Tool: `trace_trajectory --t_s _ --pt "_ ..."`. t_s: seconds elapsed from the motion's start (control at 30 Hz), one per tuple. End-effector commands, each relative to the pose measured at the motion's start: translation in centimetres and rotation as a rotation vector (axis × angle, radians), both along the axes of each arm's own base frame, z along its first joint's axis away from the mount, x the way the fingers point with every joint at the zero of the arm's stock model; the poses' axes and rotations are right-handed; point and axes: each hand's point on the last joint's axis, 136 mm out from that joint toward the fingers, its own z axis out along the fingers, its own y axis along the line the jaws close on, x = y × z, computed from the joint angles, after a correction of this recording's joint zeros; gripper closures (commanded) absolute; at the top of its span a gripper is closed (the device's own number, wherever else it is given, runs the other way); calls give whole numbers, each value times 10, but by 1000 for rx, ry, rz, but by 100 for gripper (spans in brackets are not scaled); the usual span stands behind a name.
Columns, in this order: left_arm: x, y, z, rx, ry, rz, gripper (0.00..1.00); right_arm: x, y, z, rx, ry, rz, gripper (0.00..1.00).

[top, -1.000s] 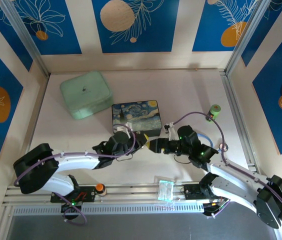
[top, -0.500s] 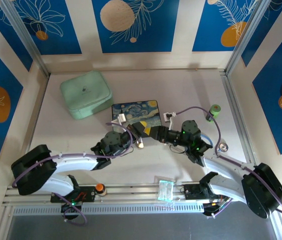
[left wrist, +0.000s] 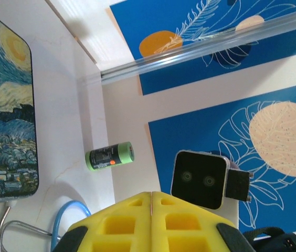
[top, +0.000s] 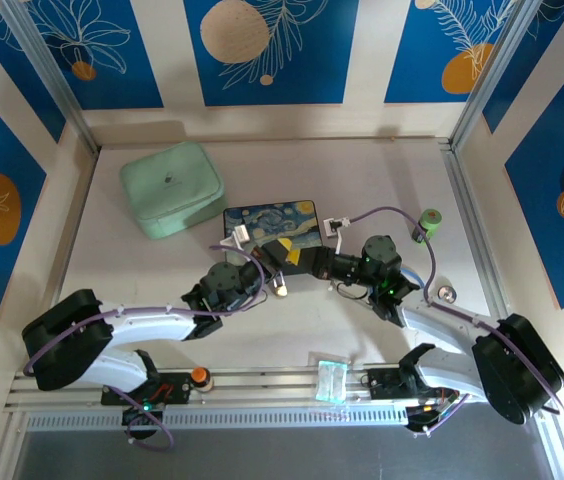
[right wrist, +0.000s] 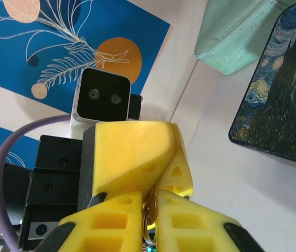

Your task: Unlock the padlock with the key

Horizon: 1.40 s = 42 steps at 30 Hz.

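top: vs a sec ago, right fingers (top: 300,262) have been squeezed shut, tip to tip with left fingers (top: 280,250) at the starry box (top: 282,222) edge; padlock (top: 280,288) spotted just in front of it | left wrist: left fingers (left wrist: 137,210) pressed fully together, anything held can't be told | right wrist: key (right wrist: 148,218) pinched between right fingers (right wrist: 122,220)

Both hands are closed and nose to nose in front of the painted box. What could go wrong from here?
1. The right hand pinches a small brassy piece only at its fingertips. So shallow a pinch could slip or twist.
2. The left hand sits close against it, so any push may knock that grip loose.
3. If the piece drops, it lands on the table near the painted box, small and hard to find.
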Motion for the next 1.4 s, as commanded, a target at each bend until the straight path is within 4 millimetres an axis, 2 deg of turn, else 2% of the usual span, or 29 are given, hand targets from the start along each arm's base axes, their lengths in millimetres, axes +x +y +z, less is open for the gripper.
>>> trace_trajectory --t_s 0.0,0.17,0.2,0.3,0.4,0.43,0.57,0.7,0.77,0.83,0.93,0.97,1.0,1.07,1.1,1.23,1.37 --pt "-5 -11 20 -41 -29 -31 100 0 4 21 45 -57 21 100" --pt "-5 -7 12 4 -29 -21 100 -1 -5 9 12 -25 9 100" --pt "-6 -6 12 39 -49 -28 97 -1 -9 6 2 -15 9 100" --pt "-2 -2 -7 215 36 -24 77 -6 -17 3 -36 3 49 100" --pt "-4 -11 2 288 -15 -93 59 -18 -20 6 -62 -7 149 100" --pt "-5 -15 4 279 -24 -117 57 -21 -21 7 -69 -9 168 100" --pt "-3 -25 -8 270 37 -183 64 -27 -23 11 -71 -21 217 100" --pt "-4 -34 -4 257 26 -213 79 -22 -25 9 -72 -5 203 100" --pt "-4 -31 -8 262 45 -200 87 -21 -27 9 -68 0 201 100" --pt "-3 -25 -14 285 68 -182 100 -19 -27 8 -72 4 189 100" --pt "-5 -23 -19 286 97 -184 100 -13 -29 6 -73 26 150 100" --pt "-6 -24 -21 271 112 -184 100 -11 -29 7 -64 26 141 96" --pt "-6 -24 -23 251 121 -186 100 -9 -28 11 -51 27 135 81" --pt "-5 -22 -23 235 126 -176 100 -4 -28 14 -40 61 114 36" --pt "-4 -19 -22 234 127 -156 100 0 -29 13 -43 88 88 25" --pt "8 -2 -3 199 99 -59 100 12 -36 8 20 107 -42 8" --pt "16 5 19 129 63 -6 100 13 -30 15 65 102 -62 13"
